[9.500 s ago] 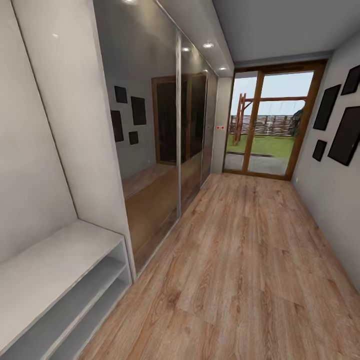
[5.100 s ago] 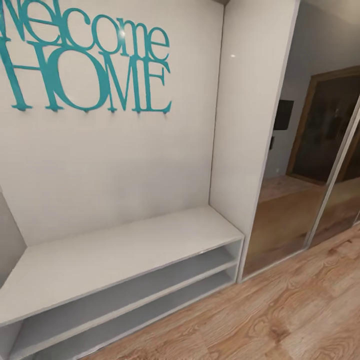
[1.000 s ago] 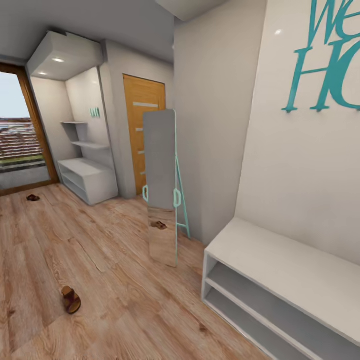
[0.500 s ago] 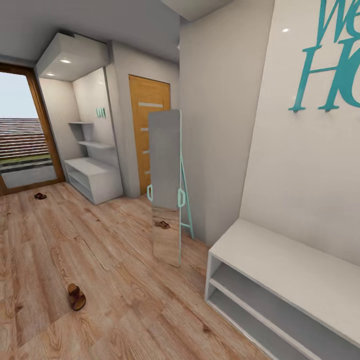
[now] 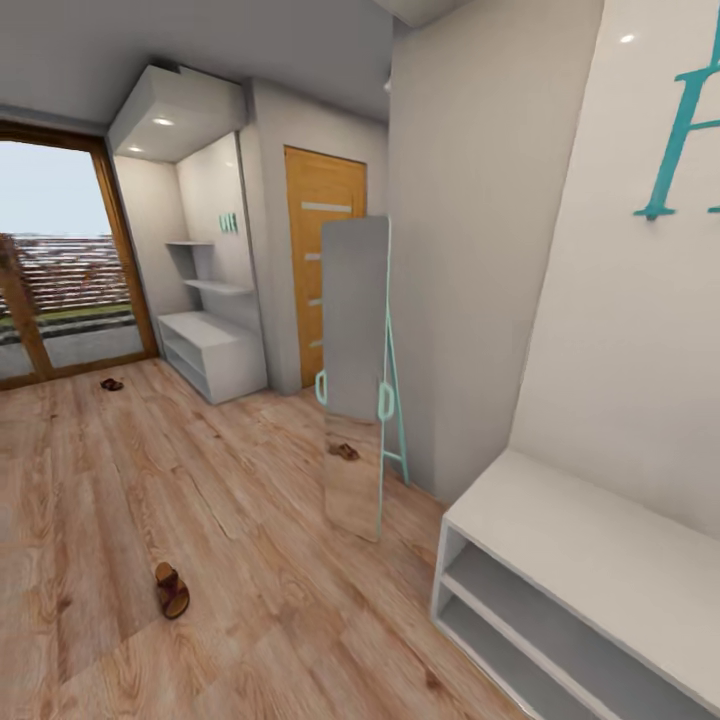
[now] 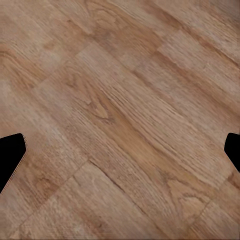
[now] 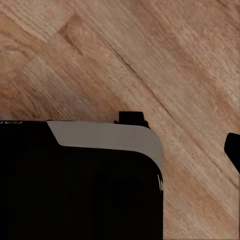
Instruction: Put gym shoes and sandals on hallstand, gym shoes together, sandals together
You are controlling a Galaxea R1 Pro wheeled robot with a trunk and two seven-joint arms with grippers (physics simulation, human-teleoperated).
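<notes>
While we roll empty-handed, the risk is mistaking the near grey bench (image 5: 560,560) for the hallstand (image 5: 215,350).

- Sandals: one (image 5: 171,590) on the corridor floor (image 5: 250,520), well short of the hallstand; another (image 5: 111,384) just beside it.
- Left fingers (image 6: 11,157): spread, empty.
- Right fingers: cannot tell.
- Head view alone shows shoes; wrist views show planks.

A tall standing mirror (image 5: 355,375) with teal frame leans by the wall; beyond it, a wooden door (image 5: 322,262) and a glazed patio door (image 5: 60,270).
</notes>
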